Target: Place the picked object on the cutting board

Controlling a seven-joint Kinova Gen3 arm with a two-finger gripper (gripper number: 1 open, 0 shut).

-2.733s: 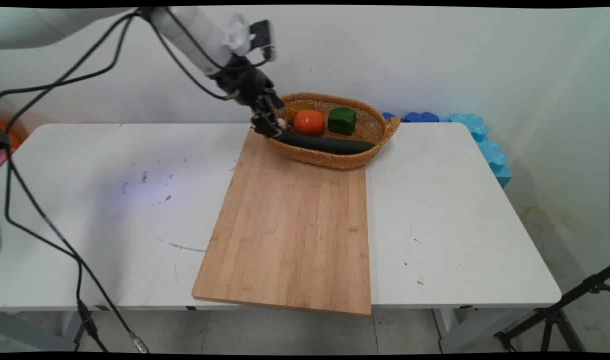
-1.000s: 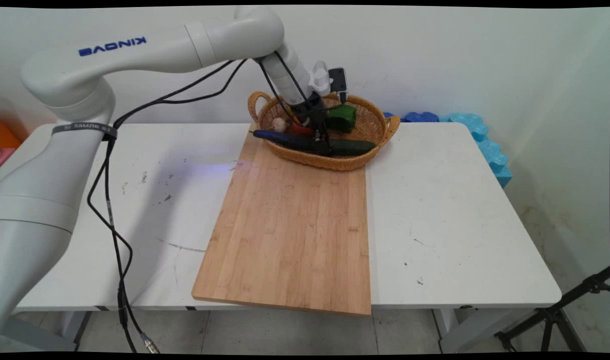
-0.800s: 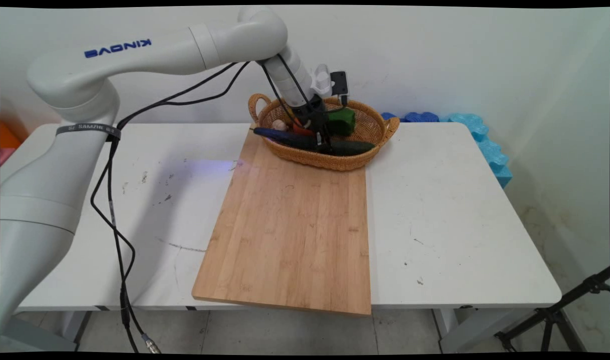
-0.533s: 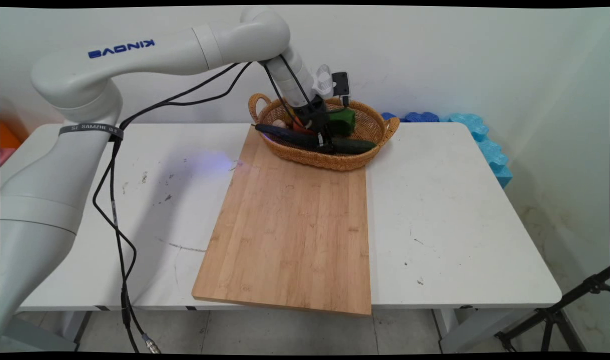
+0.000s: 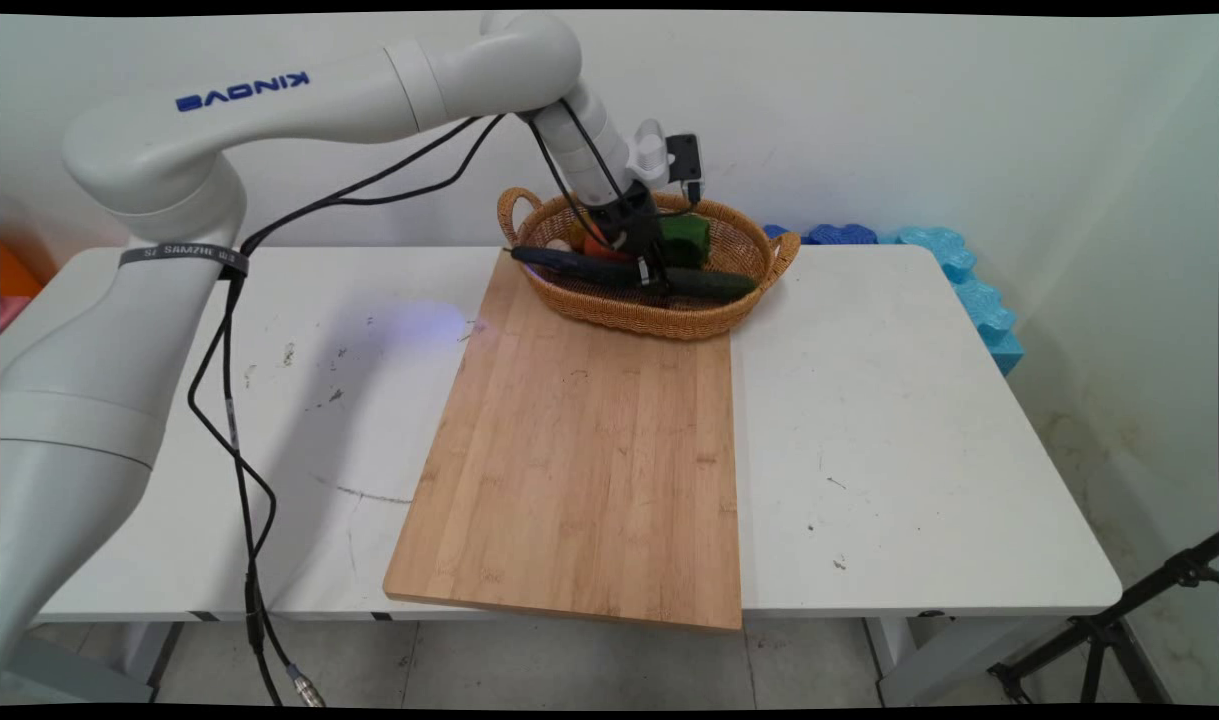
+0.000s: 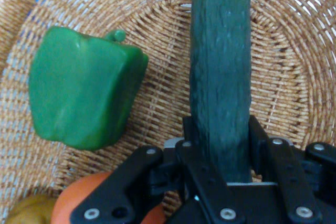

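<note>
The cucumber (image 6: pixel 220 77) sits clamped between the gripper (image 5: pixel 649 277) fingers, running up the middle of the hand view and lying level across the wicker basket (image 5: pixel 739 262) in the upper centre of the main view. Left of it lie a green bell pepper (image 6: pixel 84 90), a tomato (image 6: pixel 86 200) and a yellowish vegetable (image 6: pixel 29 211). The basket rests on the far end of a wooden cutting board (image 5: pixel 589 460) on the white surface (image 5: pixel 899 430). The arm reads KINOVA, mirrored.
</note>
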